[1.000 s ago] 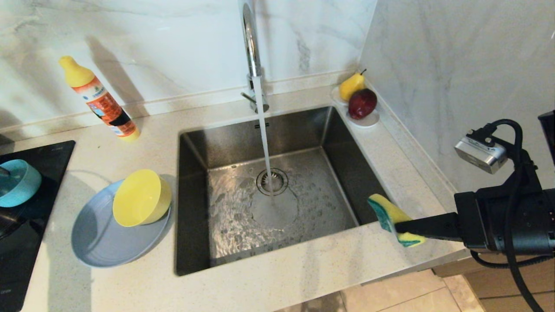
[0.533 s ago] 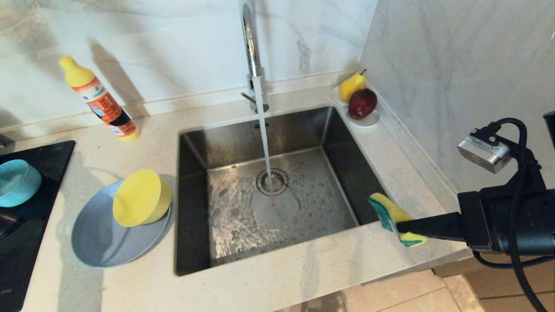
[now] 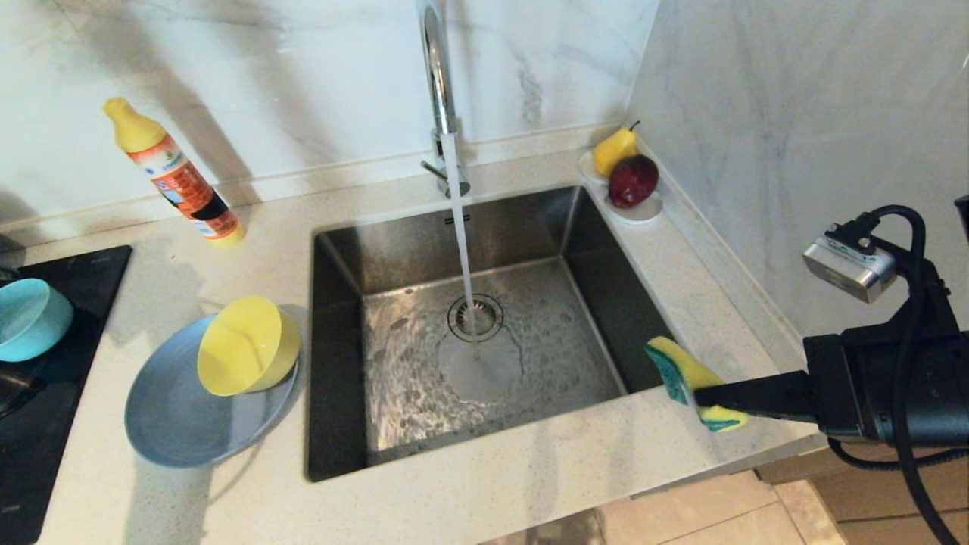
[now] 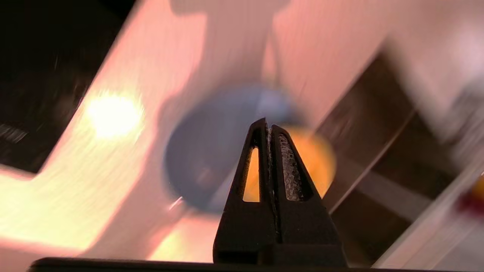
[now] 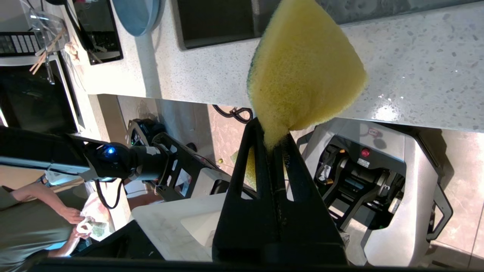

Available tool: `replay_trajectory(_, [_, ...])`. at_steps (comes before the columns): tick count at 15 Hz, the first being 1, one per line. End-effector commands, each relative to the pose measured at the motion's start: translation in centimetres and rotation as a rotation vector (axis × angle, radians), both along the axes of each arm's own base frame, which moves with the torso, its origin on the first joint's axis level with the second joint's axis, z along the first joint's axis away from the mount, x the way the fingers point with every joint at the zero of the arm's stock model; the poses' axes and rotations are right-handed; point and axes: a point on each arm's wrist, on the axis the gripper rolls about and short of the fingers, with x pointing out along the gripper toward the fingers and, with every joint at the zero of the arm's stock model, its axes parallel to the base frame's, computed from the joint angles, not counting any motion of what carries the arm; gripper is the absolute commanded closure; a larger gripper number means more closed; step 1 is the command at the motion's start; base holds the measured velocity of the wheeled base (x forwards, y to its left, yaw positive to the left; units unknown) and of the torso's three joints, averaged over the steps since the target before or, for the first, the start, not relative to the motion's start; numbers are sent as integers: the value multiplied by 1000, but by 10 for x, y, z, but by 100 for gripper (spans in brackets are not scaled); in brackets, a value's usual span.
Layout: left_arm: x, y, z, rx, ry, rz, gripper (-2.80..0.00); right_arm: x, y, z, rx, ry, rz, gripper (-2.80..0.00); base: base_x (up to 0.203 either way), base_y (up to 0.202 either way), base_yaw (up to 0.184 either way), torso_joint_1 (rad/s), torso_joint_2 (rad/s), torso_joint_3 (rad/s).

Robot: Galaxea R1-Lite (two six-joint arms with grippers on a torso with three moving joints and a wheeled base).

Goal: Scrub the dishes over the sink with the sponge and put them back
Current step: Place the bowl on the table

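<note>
My right gripper (image 3: 700, 393) is shut on the yellow and green sponge (image 3: 685, 375), held above the counter at the sink's front right corner; the right wrist view shows the sponge (image 5: 302, 71) pinched at my right gripper (image 5: 270, 132). The sink (image 3: 606, 303) has water running into it. A yellow bowl (image 3: 246, 344) lies tilted on the grey-blue plate (image 3: 174, 424), left of the sink. The teal bowl (image 3: 29, 318) sits on the cooktop at the far left. My left gripper (image 4: 266, 122) is shut and empty, above the plate (image 4: 204, 151) and yellow bowl (image 4: 321, 158); it is outside the head view.
The chrome tap (image 3: 439, 91) stands behind the sink. An orange detergent bottle (image 3: 174, 178) leans at the back left. A white dish with a pear and an apple (image 3: 628, 182) sits in the back right corner. The black cooktop (image 3: 45, 409) borders the left; a marble wall rises on the right.
The left gripper's finger seen at the teal bowl has left the head view, and the bowl now sits alone. The arm's shadow on the wall has shifted. The right arm barely moved.
</note>
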Motion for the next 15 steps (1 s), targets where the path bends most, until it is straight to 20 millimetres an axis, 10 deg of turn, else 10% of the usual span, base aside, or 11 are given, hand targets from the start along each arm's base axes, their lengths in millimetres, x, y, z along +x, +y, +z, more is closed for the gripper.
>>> replay_trajectory(1, [-17,-15,-2,61,45,-107,0,-1,-1,1,4,0,1,0,0,0,0,0,0,0])
replay_trajectory(15, [-90,-69,-67,352,271,-580,0,-1,-5,12,48,-77,-19,0,0,0,0,0,0,0])
